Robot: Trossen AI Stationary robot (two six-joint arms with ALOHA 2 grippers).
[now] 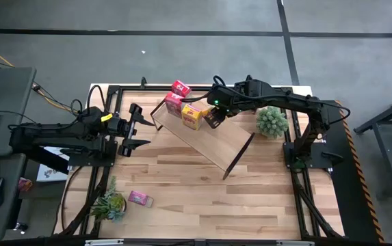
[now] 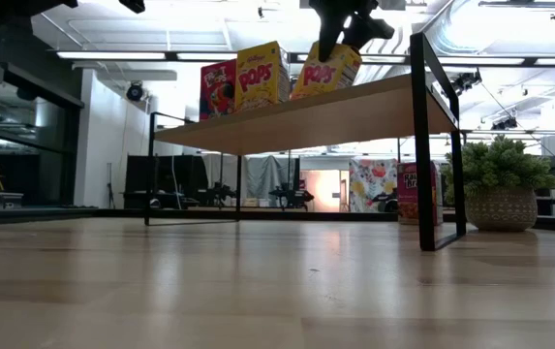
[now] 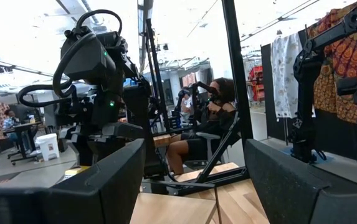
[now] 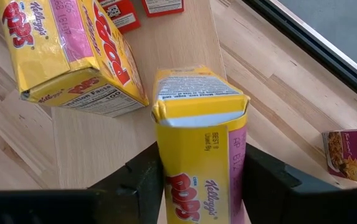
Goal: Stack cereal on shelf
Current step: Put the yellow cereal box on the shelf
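The shelf (image 1: 213, 142) stands slantwise on the table's far half; its board also shows in the low view (image 2: 354, 109). On it stand a red box (image 1: 180, 87), a pink box (image 1: 174, 102) and a yellow Pops box (image 1: 191, 117), which also shows in the low view (image 2: 262, 73). My right gripper (image 1: 211, 117) is opening around a second yellow Pops box (image 2: 325, 70) above the board. My left gripper (image 1: 139, 128) is open and empty, left of the shelf's left end, and shows the same in its wrist view (image 3: 194, 180). My right gripper has the yellow Pops box between its two fingers (image 4: 144, 180), on two opposite sides (image 4: 166, 168) of its upper part. The fingers come from above, pointing down. The box is tilted, and its lower end (image 2: 306, 94) is at the shelf board.
A Raisin Bran box (image 4: 352, 155) is on the table behind the shelf's right end frame (image 2: 417, 194). A pink box (image 1: 139, 199) and a plant (image 1: 110, 203) are at the near left. Another potted plant (image 1: 271, 121) stands right of the shelf. A person sits beyond the table (image 3: 212, 124).
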